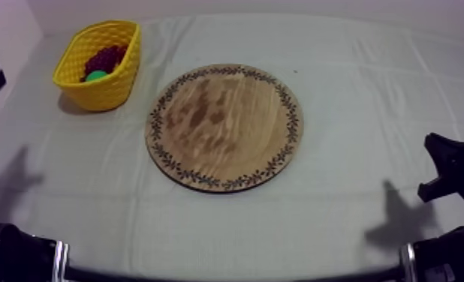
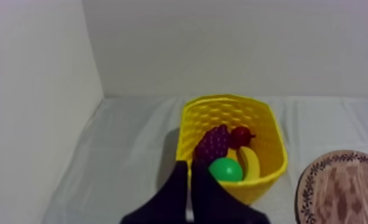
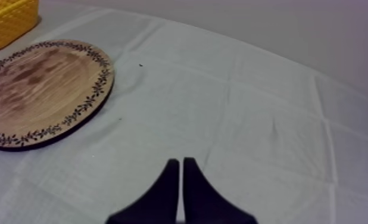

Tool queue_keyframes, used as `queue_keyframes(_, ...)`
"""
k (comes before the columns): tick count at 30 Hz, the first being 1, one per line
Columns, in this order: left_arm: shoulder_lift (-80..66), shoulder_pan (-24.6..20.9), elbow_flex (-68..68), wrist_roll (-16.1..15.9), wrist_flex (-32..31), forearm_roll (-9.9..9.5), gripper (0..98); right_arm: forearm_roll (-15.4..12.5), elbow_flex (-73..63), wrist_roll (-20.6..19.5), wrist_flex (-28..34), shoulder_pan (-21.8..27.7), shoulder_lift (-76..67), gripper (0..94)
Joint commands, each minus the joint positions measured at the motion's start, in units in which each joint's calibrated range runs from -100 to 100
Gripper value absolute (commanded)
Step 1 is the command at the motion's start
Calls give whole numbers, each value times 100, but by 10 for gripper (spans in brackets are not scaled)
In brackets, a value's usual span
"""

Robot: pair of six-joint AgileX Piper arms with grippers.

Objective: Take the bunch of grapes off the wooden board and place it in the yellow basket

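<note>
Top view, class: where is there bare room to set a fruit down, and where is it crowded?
The round wooden board with the patterned rim is bare all over. The grey-white cloth right of it is open too. Crowded: the yellow woven basket, holding the dark purple bunch of grapes and a yellow banana.

Just past the left fingers (image 2: 175, 193), the yellow basket (image 2: 255, 186) wall hides the banana (image 2: 250, 162) tip, and the wooden board (image 2: 341, 187) gets edge-cropped.
</note>
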Motion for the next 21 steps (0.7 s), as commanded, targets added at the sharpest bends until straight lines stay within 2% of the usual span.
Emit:
queue_keyframes(1, -1083, -9, 1127, 29, -78, 3, 0, 1, -3, 1, 0, 2, -1, 4)
queue_keyframes(12, -2554, -50, 2630, 109, -311, 14, 0, 1, -3, -1, 0, 2, -1, 4)
queue_keyframes(21, -3234, -27, 2763, -62, 226, 385, 0, 0, -3, -2, 0, 2, -1, 4)
